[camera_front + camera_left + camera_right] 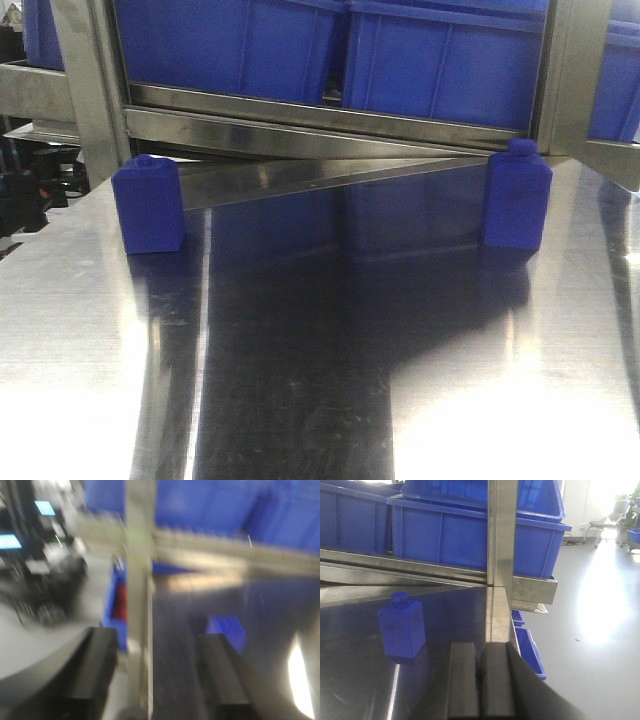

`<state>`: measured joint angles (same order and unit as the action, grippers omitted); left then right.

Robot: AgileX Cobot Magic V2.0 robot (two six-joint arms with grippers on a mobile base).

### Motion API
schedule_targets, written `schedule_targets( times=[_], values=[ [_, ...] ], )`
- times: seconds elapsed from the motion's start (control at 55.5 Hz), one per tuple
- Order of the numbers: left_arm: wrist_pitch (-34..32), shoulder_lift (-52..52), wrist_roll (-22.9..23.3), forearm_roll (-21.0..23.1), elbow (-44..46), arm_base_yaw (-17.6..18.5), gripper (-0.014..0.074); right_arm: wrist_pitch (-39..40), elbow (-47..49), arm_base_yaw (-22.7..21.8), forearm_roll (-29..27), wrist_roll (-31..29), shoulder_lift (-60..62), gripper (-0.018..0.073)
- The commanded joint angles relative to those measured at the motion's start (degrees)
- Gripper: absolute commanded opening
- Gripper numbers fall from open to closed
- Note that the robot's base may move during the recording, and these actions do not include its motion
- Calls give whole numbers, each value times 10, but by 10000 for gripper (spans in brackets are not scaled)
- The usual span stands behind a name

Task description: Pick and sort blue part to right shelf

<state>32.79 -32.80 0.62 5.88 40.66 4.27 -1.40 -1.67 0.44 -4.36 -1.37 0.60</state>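
Two blue bottle-shaped parts stand upright on the steel table (pixel 320 380), one at the left (pixel 148 205) and one at the right (pixel 517 195). Behind them is the steel shelf's flat front bar (pixel 330 125), with large blue tubs (pixel 430 50) above it. Neither gripper shows in the front view. My left gripper (pixel 157 672) is open and empty above the table's left edge. Its view is blurred, with a blue part (pixel 227 630) just beyond its right finger. My right gripper (pixel 480 680) is shut and empty. A blue part (pixel 402 625) stands ahead to its left.
A steel upright (pixel 500 555) of the rack rises straight ahead of the right gripper at the table's right edge. Small blue bins (pixel 527 650) sit below that edge. Left of the table stand dark equipment with lit screens (pixel 40 555) and a blue bin (pixel 116 600).
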Motion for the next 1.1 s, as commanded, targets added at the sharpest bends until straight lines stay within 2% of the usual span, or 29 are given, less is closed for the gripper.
schedule_targets(
  times=[0.0,0.144,0.325,0.433,0.595,0.667,0.812,0.974,1.082],
  values=[
    [-10,-69,2,25,38,28,514,55,4,-2,-1,-1,10,76],
    [-3,-170,2,58,78,71,554,55,4,-2,-1,-1,10,76],
    [-3,-307,2,60,170,134,580,55,4,-2,-1,-1,10,76],
    [4,-382,2,60,235,158,580,55,4,-2,-1,-1,10,76],
    [92,-488,9,60,351,159,578,55,4,-2,-1,-1,10,76],
    [129,-530,44,46,398,159,576,55,4,-2,-1,-1,10,76],
    [208,-601,128,-15,486,159,576,55,4,-2,-1,-1,10,76],
    [247,-653,170,-59,539,159,577,55,4,-2,-1,-1,10,76],
    [248,-677,186,-55,550,158,577,55,4,-2,-1,-1,10,76]
  ],
)
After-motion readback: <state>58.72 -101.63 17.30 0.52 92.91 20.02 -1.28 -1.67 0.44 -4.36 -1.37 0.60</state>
